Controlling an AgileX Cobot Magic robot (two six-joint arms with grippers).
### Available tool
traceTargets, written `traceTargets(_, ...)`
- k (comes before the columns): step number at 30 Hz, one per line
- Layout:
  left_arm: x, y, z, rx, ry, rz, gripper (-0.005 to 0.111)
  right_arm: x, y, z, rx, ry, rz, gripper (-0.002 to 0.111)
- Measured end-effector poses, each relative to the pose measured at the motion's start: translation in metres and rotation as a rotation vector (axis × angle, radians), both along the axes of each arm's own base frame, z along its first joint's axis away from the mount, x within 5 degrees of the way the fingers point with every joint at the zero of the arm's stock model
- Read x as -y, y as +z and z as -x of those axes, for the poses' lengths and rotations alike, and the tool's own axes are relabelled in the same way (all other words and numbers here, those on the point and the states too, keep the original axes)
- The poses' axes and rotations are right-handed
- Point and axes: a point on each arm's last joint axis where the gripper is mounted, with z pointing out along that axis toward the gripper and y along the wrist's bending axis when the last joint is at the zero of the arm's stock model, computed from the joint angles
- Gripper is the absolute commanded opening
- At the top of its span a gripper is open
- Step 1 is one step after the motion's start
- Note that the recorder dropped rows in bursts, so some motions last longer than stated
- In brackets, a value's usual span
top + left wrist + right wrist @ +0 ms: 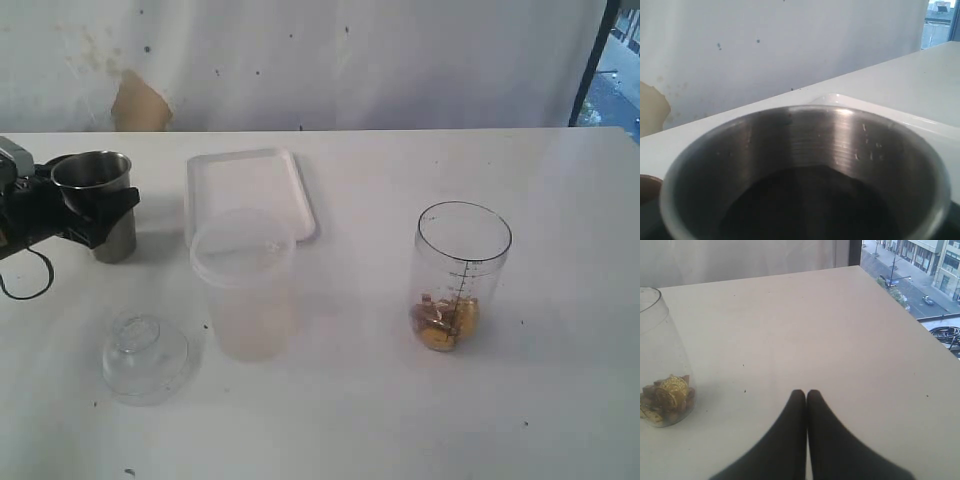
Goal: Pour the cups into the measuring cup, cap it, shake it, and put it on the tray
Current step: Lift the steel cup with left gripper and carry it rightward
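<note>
The steel tumbler (100,195) stands upright at the table's left edge, and my left gripper (100,208) is shut on its body. In the left wrist view the steel tumbler (805,170) fills the picture; its inside is dark. A brown rim of the wooden cup (646,186) shows just beside it. The measuring cup (460,275) stands uncapped on the right with gold and brown pieces at its bottom; the measuring cup (662,385) also appears in the right wrist view. The white tray (250,190) lies at the back. My right gripper (806,393) is shut on nothing, high over bare table.
A wide frosted tumbler (245,285) stands in front of the tray, between the steel tumbler and the measuring cup. A clear domed lid (145,355) lies at the front left. The table's right edge (920,335) runs past my right gripper.
</note>
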Motion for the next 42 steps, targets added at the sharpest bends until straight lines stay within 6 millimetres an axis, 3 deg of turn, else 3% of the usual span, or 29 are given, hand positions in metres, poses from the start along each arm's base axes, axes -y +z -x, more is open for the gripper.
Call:
traceTargets(5,0.008,0.016,-0.003,0.024,-0.047,-0.045,0.000,0.000,0.000,0.000,0.000,0.000,0.000,0.000)
traceTargets(15,0.048,0.087,-0.019,0.165,-0.149,0.016,0.000,0.000,0.000,0.000,0.000,0.000,0.000,0.000)
traceTargets(29,0.178,0.151,-0.035,0.268,-0.359,-0.004,0.000,0.000,0.000,0.000,0.000,0.000,0.000,0.000)
traceTargets(32,0.198,0.155,-0.033,0.277,-0.399,0.009,0.000,0.000,0.000,0.000,0.000,0.000,0.000,0.000)
traceTargets(37,0.230,0.145,-0.024,0.254,-0.465,0.002,0.000,0.000,0.000,0.000,0.000,0.000,0.000,0.000)
traceTargets(42,0.250,0.138,-0.014,0.246,-0.517,-0.006,0.000,0.000,0.000,0.000,0.000,0.000,0.000,0.000)
